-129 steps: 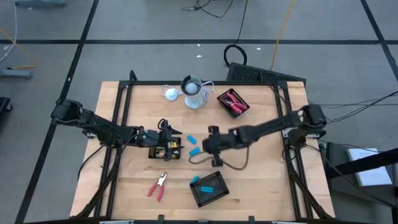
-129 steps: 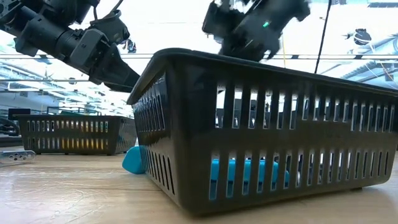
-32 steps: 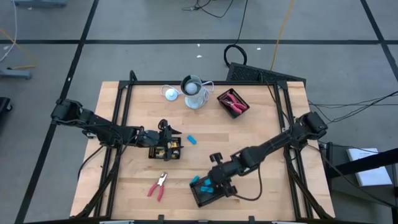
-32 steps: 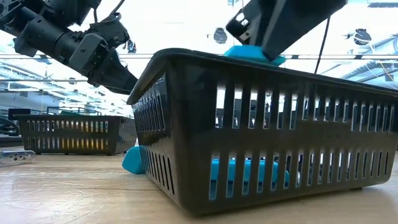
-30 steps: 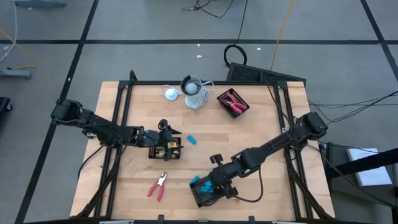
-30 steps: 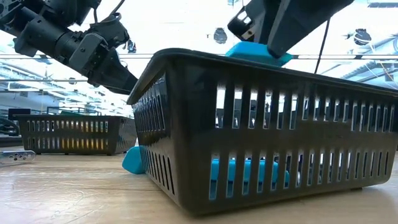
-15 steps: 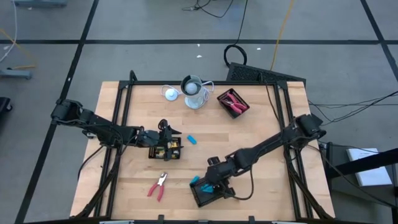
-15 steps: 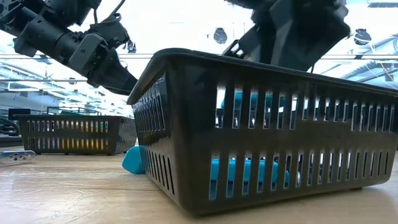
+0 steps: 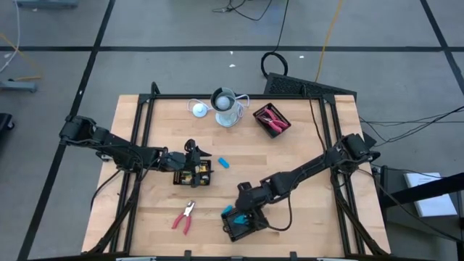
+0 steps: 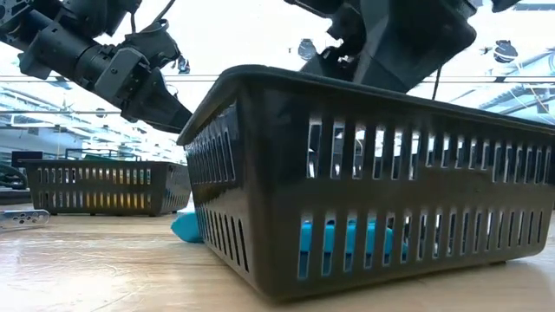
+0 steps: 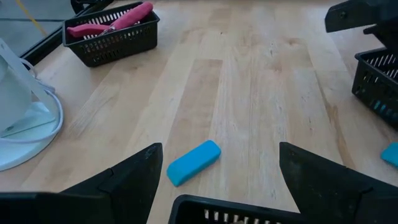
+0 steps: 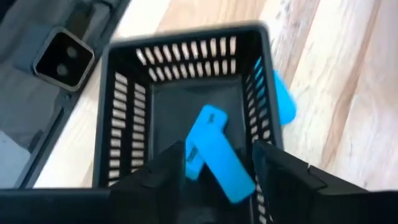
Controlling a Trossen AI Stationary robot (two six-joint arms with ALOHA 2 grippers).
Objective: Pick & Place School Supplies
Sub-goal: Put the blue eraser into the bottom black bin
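My right gripper (image 12: pixel 219 163) stands open, reaching down into the near black mesh tray (image 9: pixel 239 223). Two light-blue pieces (image 12: pixel 214 149) lie overlapping in the tray, below and between the fingers. Another blue piece (image 9: pixel 228 210) rests on the table against the tray's outer wall, and one more (image 9: pixel 224 163) lies mid-table. My left gripper (image 11: pixel 227 171) hangs open over a second black tray (image 9: pixel 196 174) that holds yellow-and-black pieces. Red-handled pliers (image 9: pixel 185 216) lie flat near the front edge.
A third black tray (image 9: pixel 272 119) holding red-handled pliers stands at the far right. A pale cup (image 9: pixel 226 107) and a white disc (image 9: pixel 199 109) stand at the far middle. Bare wood stretches between the trays and along the right side.
My right gripper has gone down into the near tray, moving toward the table's front edge. It has opened and let go of the light-blue piece it carried above the rim. That piece now lies low in the tray.
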